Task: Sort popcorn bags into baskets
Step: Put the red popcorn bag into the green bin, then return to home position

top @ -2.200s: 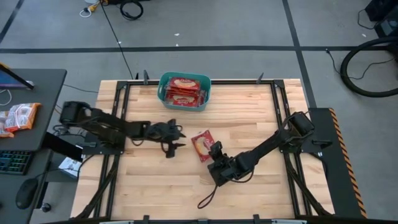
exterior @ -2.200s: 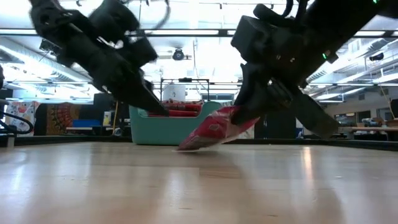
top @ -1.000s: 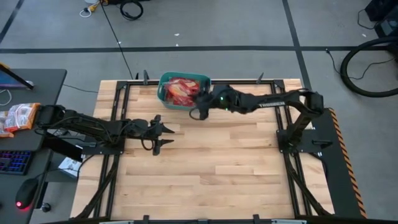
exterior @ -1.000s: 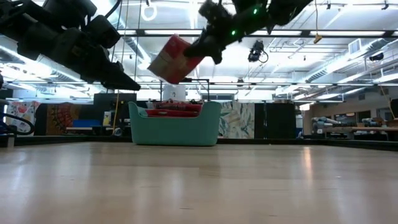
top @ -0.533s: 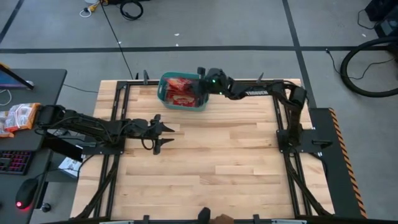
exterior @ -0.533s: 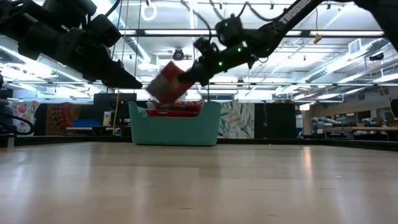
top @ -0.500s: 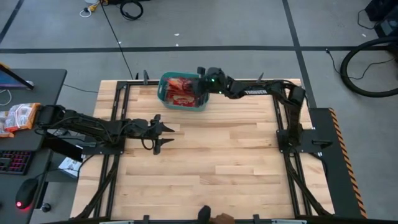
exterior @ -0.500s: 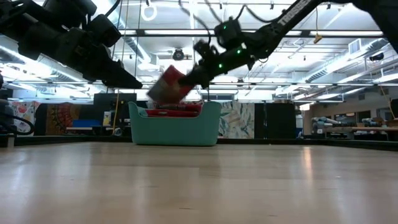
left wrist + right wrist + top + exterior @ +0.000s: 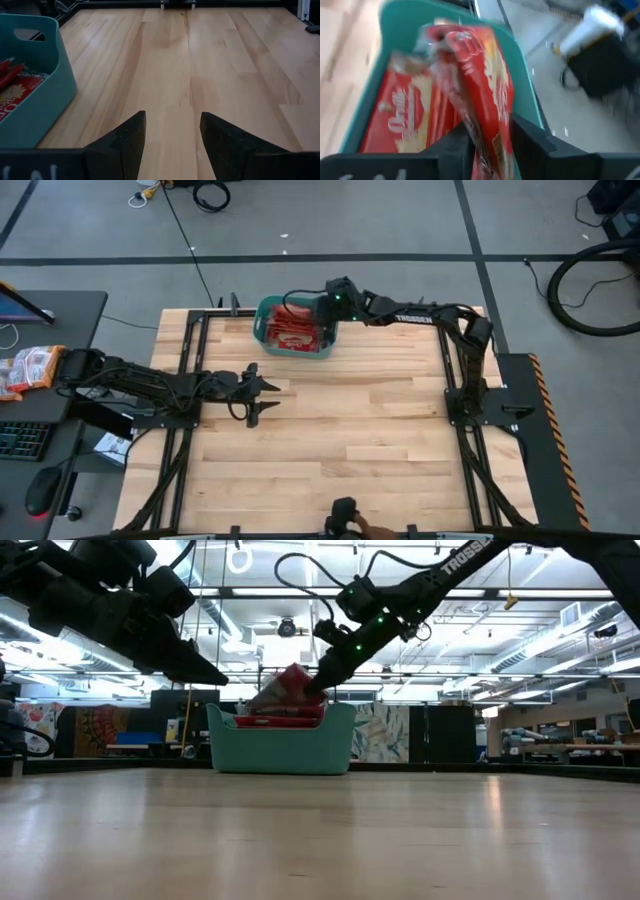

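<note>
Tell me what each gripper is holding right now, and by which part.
The right gripper has a popcorn bag between its fingers by one end, over the teal basket; whether it still grips cannot be told. The left gripper is open and holds nothing.

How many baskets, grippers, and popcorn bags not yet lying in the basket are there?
Baskets: 1, the teal basket.
Grippers: 2, the left gripper and the right gripper.
Popcorn bags not yet lying in it: 1, the popcorn bag at the right gripper, over the basket.
Total: 4.
</note>
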Robot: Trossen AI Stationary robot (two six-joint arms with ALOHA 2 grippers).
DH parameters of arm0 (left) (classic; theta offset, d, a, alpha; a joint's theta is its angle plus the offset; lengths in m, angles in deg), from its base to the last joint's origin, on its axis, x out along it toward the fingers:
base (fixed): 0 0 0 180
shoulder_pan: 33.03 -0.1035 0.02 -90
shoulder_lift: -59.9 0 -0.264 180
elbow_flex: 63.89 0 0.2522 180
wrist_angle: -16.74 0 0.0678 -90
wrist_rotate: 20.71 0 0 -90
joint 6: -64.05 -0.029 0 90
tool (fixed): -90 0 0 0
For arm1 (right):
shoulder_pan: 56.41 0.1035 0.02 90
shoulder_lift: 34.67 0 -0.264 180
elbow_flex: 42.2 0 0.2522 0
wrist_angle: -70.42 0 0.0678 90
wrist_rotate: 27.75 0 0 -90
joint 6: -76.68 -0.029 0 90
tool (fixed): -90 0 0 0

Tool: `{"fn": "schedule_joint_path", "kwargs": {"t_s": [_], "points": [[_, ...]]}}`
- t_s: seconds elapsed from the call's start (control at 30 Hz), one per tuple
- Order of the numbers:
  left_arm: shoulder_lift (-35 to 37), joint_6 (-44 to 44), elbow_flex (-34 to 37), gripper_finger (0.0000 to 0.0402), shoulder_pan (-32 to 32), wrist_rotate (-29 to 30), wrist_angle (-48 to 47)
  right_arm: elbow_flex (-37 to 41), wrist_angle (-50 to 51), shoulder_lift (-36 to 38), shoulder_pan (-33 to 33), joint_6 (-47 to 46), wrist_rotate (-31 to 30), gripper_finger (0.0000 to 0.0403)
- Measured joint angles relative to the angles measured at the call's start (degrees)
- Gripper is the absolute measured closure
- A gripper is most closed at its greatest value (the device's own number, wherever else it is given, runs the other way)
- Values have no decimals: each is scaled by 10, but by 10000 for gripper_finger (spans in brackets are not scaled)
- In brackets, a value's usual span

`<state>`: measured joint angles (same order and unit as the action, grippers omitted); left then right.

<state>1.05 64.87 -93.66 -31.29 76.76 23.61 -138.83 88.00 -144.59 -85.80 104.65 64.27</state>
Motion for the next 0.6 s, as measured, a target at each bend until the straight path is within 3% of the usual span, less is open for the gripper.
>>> {"fn": "schedule_joint_path", "kwargs": {"t_s": [0.33, 0.6], "points": [[0, 0, 0, 208, 1, 0, 1, -63, 247, 20, 8, -33, -75, 266], [0, 0, 0, 208, 1, 0, 8, -73, 280, 72, 16, -64, -87, 266]]}}
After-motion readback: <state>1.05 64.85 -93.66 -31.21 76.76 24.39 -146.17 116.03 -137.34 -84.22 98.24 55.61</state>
